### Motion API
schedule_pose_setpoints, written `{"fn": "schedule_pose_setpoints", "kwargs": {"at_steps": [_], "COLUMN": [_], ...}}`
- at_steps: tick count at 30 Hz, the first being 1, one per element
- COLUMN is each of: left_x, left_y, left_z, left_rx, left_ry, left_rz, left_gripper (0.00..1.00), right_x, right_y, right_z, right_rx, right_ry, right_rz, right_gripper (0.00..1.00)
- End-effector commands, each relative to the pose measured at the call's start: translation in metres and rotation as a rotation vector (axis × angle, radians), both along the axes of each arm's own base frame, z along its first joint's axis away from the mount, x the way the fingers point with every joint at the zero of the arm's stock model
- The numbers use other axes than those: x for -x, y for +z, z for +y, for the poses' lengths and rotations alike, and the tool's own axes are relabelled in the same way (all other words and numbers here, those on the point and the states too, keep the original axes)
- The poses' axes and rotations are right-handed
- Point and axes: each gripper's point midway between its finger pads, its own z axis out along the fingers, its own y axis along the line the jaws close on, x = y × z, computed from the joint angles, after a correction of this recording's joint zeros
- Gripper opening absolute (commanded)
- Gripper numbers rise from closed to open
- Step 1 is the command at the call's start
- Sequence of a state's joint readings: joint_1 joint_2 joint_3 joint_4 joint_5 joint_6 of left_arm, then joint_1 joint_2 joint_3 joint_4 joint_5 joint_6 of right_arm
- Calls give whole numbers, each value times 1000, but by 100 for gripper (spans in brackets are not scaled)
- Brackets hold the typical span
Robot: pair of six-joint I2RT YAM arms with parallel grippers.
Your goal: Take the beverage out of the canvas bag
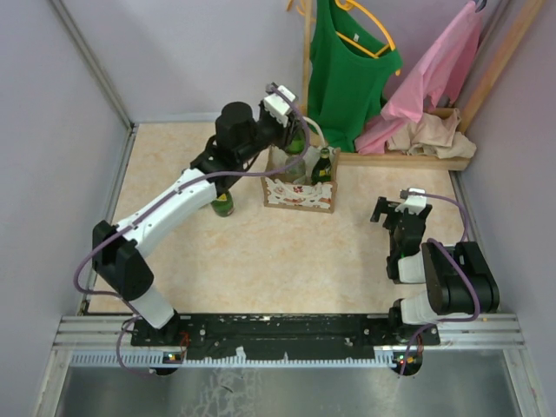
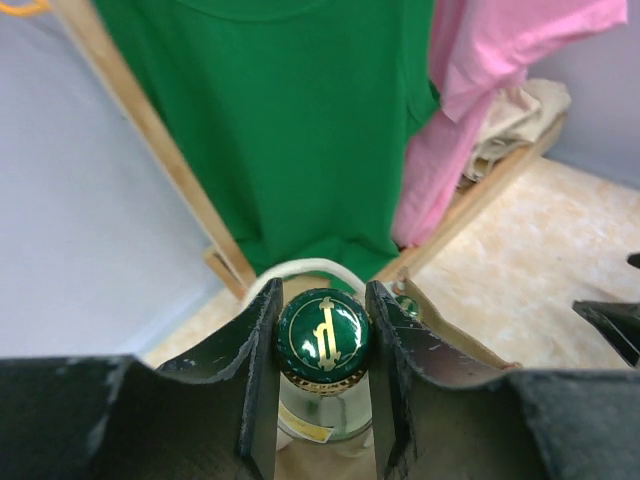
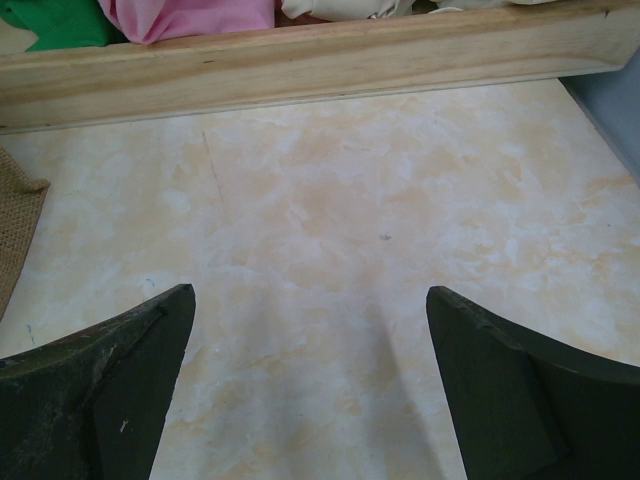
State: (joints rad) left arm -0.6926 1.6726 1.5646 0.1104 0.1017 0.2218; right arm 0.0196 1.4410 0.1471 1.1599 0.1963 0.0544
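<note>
Beige marbled table [image 1: 261, 252], grey walls; left gripper [image 2: 322, 335] clamps bottle [image 2: 322, 345] over canvas bag [image 1: 300, 193]; right gripper [image 3: 310, 385] spread, empty.

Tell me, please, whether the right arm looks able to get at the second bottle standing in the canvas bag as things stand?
Probably yes. The right gripper is open, holds nothing, and only bare table separates it from the canvas bag. The second bottle stands on the bag's right side, away from the left gripper clamped on the other bottle's cap.
</note>
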Motion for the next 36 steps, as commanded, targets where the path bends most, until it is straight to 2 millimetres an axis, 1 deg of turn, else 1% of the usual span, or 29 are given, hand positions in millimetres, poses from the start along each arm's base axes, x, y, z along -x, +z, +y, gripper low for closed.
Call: {"fn": "schedule_pose_setpoints", "kwargs": {"at_steps": [1,8,12,13,17,20,22,30,33,36], "left_x": [7,1,-14,-20,-39,-49,-57,-83,-90,-95], "left_y": [105,98,89,87,65,47,33,-27,-46,-60], "left_z": [48,88,118,129,163,181,187,196,197,194], "left_rx": [147,163,184,189,190,193,192,178,174,171], "left_ry": [127,228,291,312,387,421,429,460,472,468], "left_rz": [-239,-230,-199,-193,-143,-107,-77,19,43,57], "left_gripper": [0,0,0,0,0,0,0,0,0,0], "right_x": [-13,-13,-13,-13,-13,-13,-13,-13,-13,-13], "right_y": [25,26,25,25,25,26,26,25,26,26], "right_z": [2,2,2,2,2,2,2,2,2,2], "right_rx": [10,10,10,10,10,10,10,10,10,10], "right_ry": [5,5,5,3,5,5,5,5,5,6], "right_rz": [-85,-86,-85,-85,-85,-86,-86,-85,-86,-86], "right_gripper": [99,99,99,99,99,99,99,99,99,99]}}
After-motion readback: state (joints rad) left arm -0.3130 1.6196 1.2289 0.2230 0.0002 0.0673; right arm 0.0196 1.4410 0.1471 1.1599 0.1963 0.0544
